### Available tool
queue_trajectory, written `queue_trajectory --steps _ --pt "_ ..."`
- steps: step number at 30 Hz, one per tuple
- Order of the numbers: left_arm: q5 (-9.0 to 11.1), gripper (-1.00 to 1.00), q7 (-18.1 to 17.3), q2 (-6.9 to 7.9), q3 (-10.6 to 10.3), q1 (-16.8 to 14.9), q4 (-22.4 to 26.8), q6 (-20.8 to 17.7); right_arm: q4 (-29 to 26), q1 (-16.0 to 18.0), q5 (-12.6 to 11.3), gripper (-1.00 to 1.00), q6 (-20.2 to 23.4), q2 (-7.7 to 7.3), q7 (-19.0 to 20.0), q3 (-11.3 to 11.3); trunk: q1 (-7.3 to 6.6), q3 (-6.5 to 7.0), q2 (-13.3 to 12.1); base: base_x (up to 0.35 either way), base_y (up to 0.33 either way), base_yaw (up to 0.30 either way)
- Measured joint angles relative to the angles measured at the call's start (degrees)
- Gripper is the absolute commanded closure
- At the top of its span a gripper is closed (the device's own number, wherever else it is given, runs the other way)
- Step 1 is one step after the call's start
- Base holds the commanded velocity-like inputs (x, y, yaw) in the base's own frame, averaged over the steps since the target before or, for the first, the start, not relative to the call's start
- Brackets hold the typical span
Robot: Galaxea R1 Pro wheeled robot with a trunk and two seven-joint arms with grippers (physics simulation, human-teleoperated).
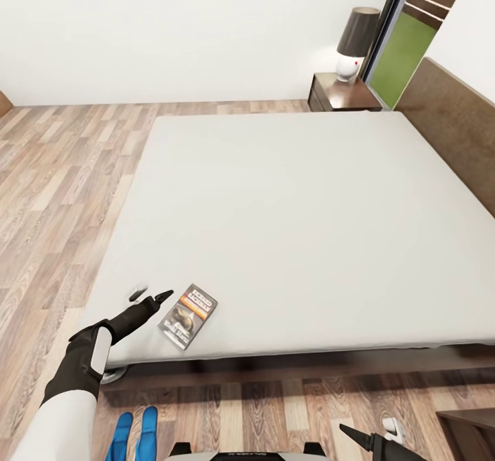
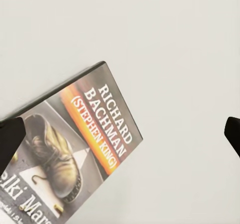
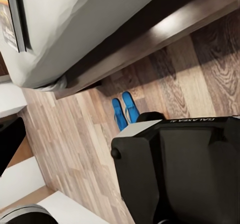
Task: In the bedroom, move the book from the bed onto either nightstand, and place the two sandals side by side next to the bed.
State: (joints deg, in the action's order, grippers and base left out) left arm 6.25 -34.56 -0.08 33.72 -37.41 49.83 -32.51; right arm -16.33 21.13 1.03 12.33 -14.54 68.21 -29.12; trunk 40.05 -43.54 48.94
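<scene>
The book (image 1: 188, 317) lies flat on the bed's grey mattress (image 1: 302, 214), near the edge closest to me. Its dark cover reads "Richard Bachman" in the left wrist view, book (image 2: 75, 149). My left gripper (image 1: 151, 293) hovers open just left of the book, with one fingertip (image 2: 7, 144) over the book's corner and nothing held. Two blue sandals (image 1: 136, 435) lie side by side on the floor beside the bed, and they also show past my base as sandals (image 3: 125, 111). My right gripper (image 1: 371, 437) hangs low over the floor, open and empty. A nightstand (image 1: 342, 93) stands at the bed's far corner.
A lamp (image 1: 357, 42) with a dark shade sits on the nightstand. The wooden headboard (image 1: 454, 117) runs along the bed's right side. Wood-plank floor (image 1: 62, 172) stretches along the left of the bed. My base (image 3: 185, 169) stands close to the dark bed frame (image 3: 150, 38).
</scene>
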Motion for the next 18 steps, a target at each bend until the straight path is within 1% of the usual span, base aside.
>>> queue_trajectory --steps 18 --pt "0.0 -1.0 0.0 0.0 0.0 0.0 0.0 0.0 0.0 0.0 0.0 -1.0 0.0 0.02 0.0 0.0 3.96 -3.23 7.2 0.0 0.0 0.0"
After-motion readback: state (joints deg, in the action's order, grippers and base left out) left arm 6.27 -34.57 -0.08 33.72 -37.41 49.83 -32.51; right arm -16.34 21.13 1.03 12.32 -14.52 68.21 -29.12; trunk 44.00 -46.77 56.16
